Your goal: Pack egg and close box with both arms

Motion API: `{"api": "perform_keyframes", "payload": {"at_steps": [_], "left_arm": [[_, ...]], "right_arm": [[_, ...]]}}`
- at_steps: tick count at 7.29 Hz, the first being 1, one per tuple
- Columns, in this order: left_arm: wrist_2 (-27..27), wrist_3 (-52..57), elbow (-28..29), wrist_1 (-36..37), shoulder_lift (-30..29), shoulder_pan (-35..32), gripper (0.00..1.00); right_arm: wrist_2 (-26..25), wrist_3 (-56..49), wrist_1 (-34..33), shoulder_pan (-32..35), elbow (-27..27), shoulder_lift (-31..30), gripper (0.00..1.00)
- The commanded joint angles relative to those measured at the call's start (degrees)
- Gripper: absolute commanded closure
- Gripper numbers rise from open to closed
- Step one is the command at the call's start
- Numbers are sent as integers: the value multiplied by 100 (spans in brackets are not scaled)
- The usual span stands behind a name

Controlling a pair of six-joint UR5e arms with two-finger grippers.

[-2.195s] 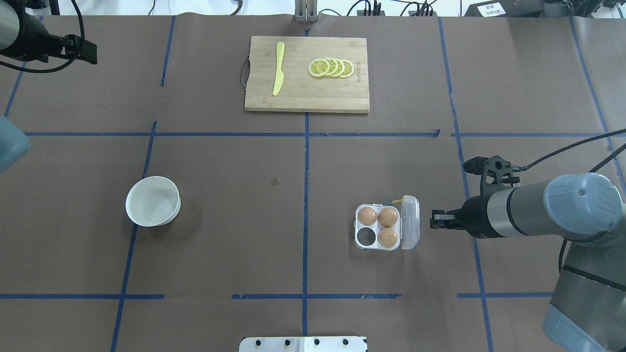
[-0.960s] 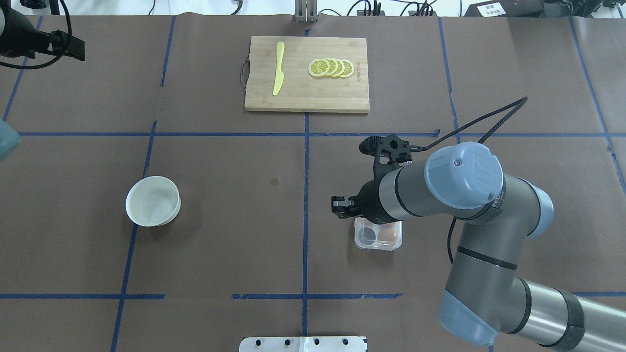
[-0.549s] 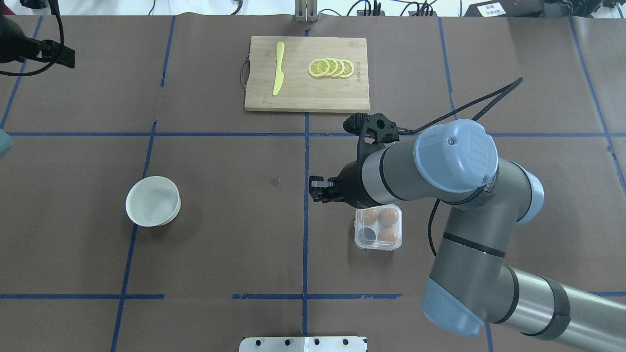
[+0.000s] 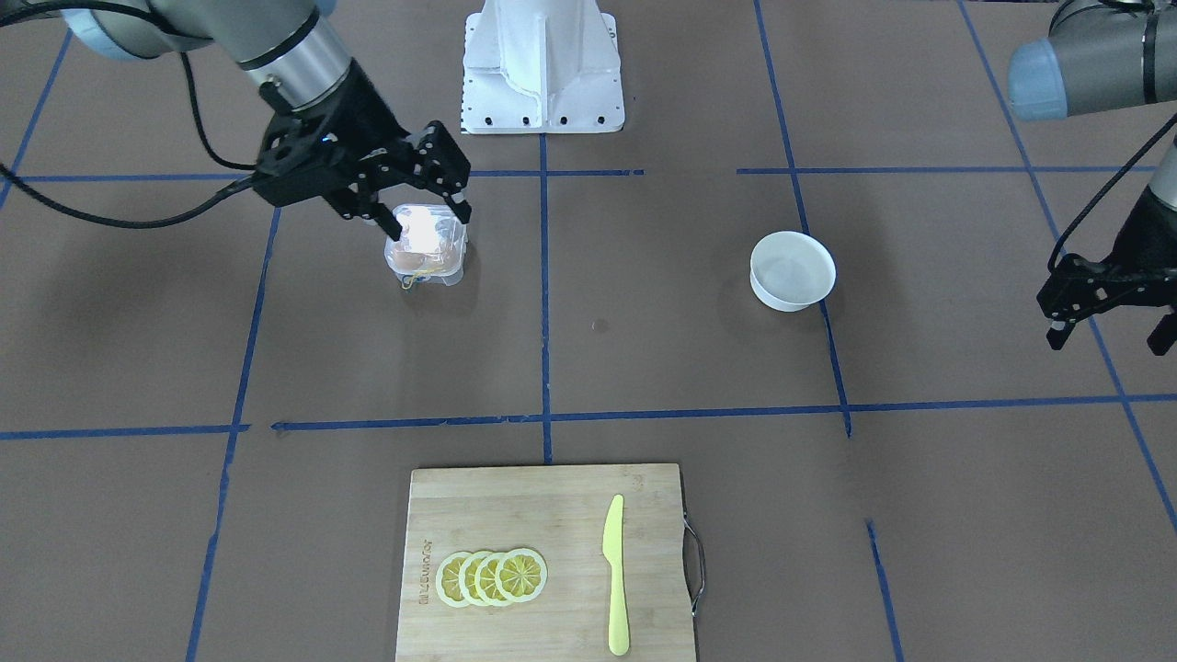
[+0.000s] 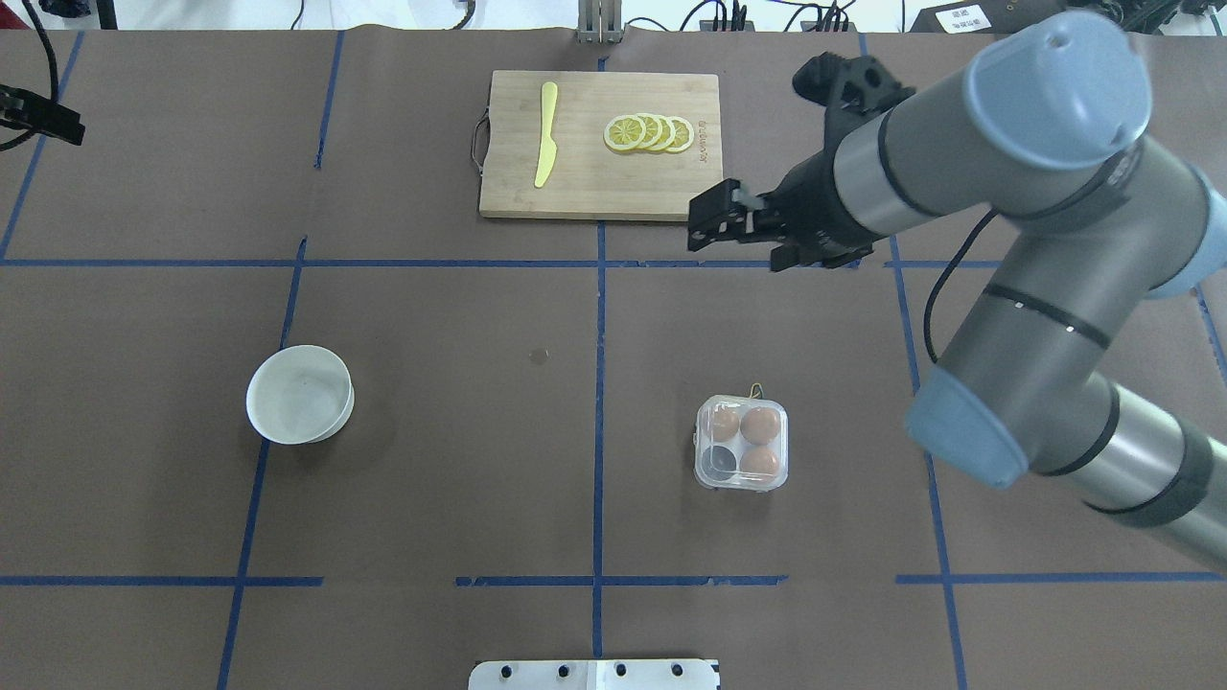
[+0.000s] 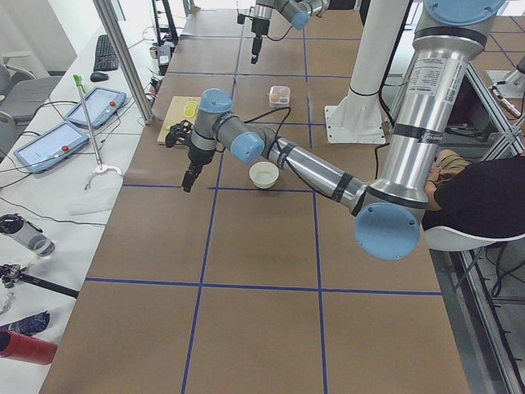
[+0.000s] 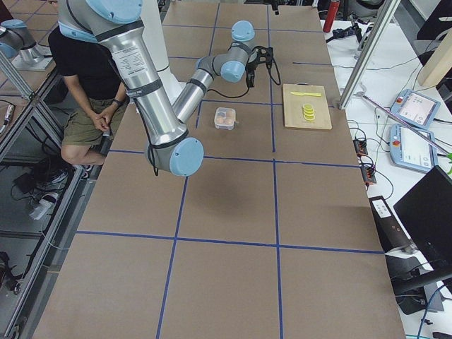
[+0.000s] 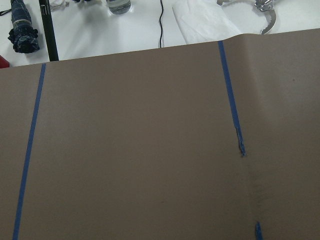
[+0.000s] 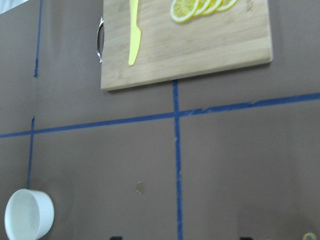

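**Clear plastic box (image 5: 741, 457) closed on brown paper worktop (image 5: 431, 479)**

Four round cells (image 5: 717, 464), three smooth orange-brown eggs (image 5: 760, 425) inside. Right gripper (image 4: 430, 221) spread wide, empty, raised clear of box. Left gripper (image 4: 1108, 340) spread too, far aside. One glossy white bowl (image 5: 299, 394).

Right gripper (image 4: 434, 223) and left gripper (image 4: 1108, 340) hang with jaws spread
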Motion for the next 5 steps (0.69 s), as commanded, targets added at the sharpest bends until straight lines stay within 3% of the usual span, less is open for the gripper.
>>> {"api": "perform_keyframes", "payload": {"at_steps": [1,3,5], "left_arm": [[-358,1208,378,35,18,-730,0],[-368,2238,932,61,18,-1206,0],[-385,2959,1179,35,298,-1478,0]], "right_arm": [[768,-2006,-791,1179,-6,-615,0],[945,-4551,-926,2215,-120,-1835,0],[1111,-6770,-1233,3323,-758,-2341,0]]}}
